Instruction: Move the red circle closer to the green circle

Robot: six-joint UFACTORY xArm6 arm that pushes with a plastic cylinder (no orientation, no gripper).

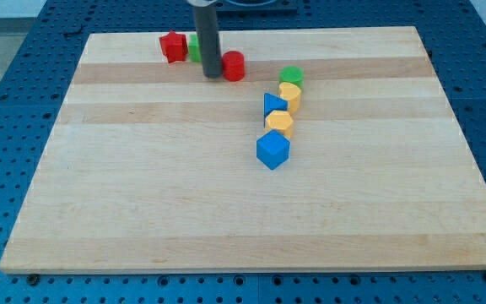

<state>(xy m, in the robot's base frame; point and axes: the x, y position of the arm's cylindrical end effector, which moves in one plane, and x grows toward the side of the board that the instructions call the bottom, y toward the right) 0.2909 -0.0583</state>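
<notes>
The red circle [234,65] lies near the board's top edge, left of centre. My tip [213,75] stands right at its left side, touching or nearly touching it. The green circle [291,76] lies to the right of the red circle, about a block's width apart from it, at the top of a column of blocks. The rod hides part of a green block [194,48] behind it.
A red star-like block [173,46] lies left of the rod near the top edge. Below the green circle run a yellow block [289,95], a blue triangle [273,105], a yellow hexagon [279,123] and a blue cube [272,149]. The wooden board [142,203] rests on a blue perforated table.
</notes>
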